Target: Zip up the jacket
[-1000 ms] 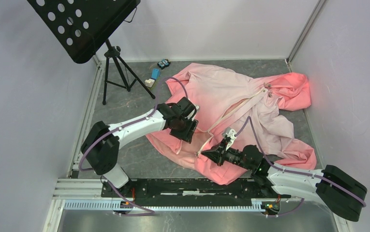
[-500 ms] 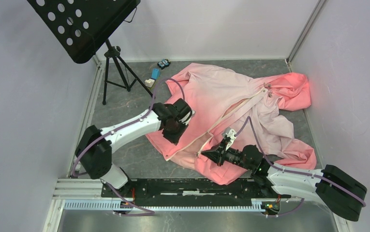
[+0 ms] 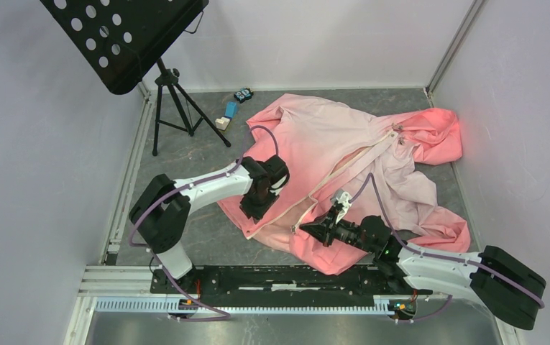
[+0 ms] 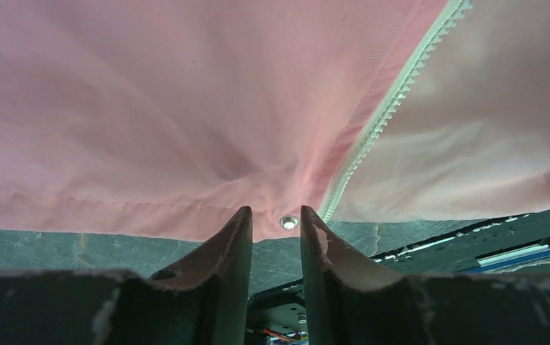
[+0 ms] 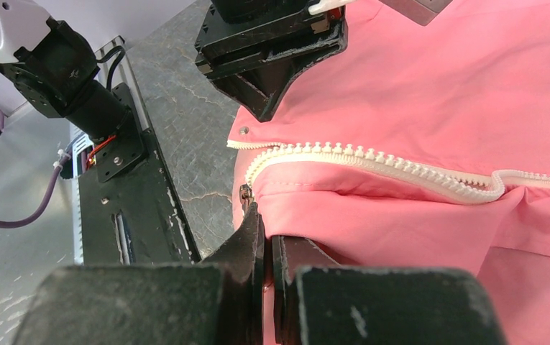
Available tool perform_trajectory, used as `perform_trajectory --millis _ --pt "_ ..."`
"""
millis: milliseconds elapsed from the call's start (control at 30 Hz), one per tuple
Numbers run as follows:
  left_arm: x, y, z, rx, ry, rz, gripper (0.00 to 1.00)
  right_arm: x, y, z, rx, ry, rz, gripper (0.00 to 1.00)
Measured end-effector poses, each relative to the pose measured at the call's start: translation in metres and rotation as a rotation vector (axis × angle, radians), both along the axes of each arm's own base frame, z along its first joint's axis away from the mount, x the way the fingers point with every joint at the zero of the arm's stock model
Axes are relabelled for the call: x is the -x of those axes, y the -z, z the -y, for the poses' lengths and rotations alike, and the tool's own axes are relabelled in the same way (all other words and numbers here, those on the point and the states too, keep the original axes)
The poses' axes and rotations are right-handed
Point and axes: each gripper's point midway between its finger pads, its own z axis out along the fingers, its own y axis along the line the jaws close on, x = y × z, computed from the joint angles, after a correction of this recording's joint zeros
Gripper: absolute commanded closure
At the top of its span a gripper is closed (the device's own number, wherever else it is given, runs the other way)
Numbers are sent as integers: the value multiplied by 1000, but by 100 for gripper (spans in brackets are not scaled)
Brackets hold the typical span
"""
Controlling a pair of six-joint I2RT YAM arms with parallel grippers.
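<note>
Across the worktop (image 3: 185, 241), centre to far right corner: the jacket (image 3: 329, 136), spread open, hood at far right, hem twd the near edge. Zip undone; the cream zipper halves (image 3: 351, 159) splay in a V. The left pincer (image 3: 250, 213) sits at the left panel's hem corner, jaws narrow w/ a visible gap, no clamp seen. The right pincer (image 3: 306, 228) is closed, pinching the other panel's hem at the zip's bottom end.

Risks, as I judge them: the 2 zip ends are near but not mated. If the right pincer pulls before they line up, the teeth won't engage, or the thin fabric slips out or bunches. W/ no firm hold on the left, that panel just drags along, no tension.

Views: top cam gives the whole layout but no jaw detail. Left wrist cam shows the gap, w/ a metal snap (image 4: 289, 222) between the tips, just beside the teeth. Only the right wrist cam shows jaws closed on fabric, plus a small metal piece (image 5: 244, 191) at their tip – slider or pin, can't tell.
</note>
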Motion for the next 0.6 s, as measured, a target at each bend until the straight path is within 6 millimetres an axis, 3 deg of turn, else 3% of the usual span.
perform_trajectory --millis 600 --pt "7 25 4 -34 18 -61 52 0 6 0 15 0 -16 100"
